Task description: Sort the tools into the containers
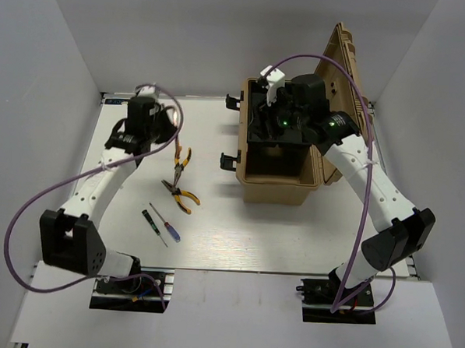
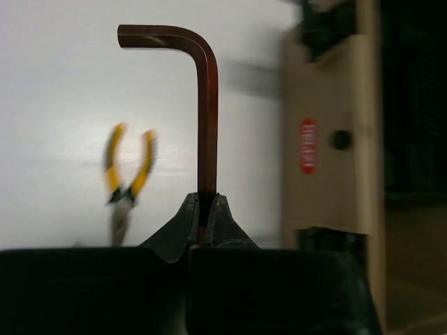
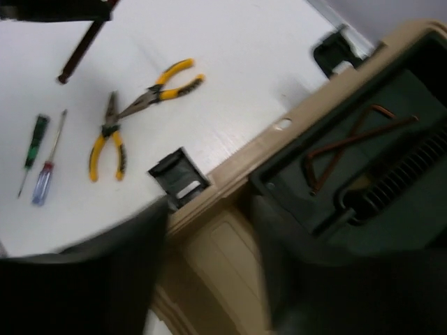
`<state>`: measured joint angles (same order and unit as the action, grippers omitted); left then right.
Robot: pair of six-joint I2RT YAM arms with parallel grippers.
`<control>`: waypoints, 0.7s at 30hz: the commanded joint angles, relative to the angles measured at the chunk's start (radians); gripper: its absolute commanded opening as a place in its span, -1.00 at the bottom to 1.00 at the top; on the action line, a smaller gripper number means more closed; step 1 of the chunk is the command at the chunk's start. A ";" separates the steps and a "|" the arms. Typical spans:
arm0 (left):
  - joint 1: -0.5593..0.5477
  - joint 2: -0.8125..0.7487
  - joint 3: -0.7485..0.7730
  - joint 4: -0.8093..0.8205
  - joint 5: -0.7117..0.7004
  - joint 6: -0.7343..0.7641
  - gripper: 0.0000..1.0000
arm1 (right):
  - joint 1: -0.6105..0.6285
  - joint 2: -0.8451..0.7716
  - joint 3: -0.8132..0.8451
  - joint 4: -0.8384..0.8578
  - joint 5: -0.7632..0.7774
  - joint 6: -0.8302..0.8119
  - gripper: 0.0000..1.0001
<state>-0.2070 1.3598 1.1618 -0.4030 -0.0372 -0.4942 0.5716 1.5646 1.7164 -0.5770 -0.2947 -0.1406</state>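
Here, the tan case (image 1: 281,190) stands open on the table (image 1: 252,237), its lid (image 1: 349,67) raised on the side away from the loose tools. The right wrist view shows its dark lining, where two brownish L-shaped keys (image 3: 349,143) lie crossed over each other beside a ribbed dark part that is too blurred to name. The right gripper (image 1: 286,114) hangs directly over the case's opening, its jaws spread apart with nothing between them. The top view shows little of the inside beneath it. The left gripper (image 2: 201,209) is well off to the case's latch side and above the table. It is clenched on the long leg of a dark hex key (image 2: 207,125), which sticks straight out from the fingertips with its short leg bent sideways at the far end. That key sits in neither the case nor on the table. Between this gripper and the case, two yellow-handled pliers lie on the table: the first pair (image 1: 183,160) is level with the case's front latch (image 1: 230,160), and the second pair (image 1: 181,196) is just beyond it, farther from the case. Farther again from the case lie a green-handled screwdriver (image 1: 151,216) and a blue-handled screwdriver (image 1: 172,232), side by side and roughly parallel. A red sticker (image 2: 308,145) shows on the case's outer wall.
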 commanded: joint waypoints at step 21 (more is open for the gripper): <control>-0.258 0.765 0.909 0.335 0.524 -0.098 -1.00 | -0.024 -0.146 -0.129 0.115 0.433 -0.033 -1.00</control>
<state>-0.4465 2.1277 1.9755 -0.1635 0.4793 -0.5095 0.5556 1.4475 1.6081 -0.5106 0.1169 -0.1864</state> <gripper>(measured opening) 0.044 0.005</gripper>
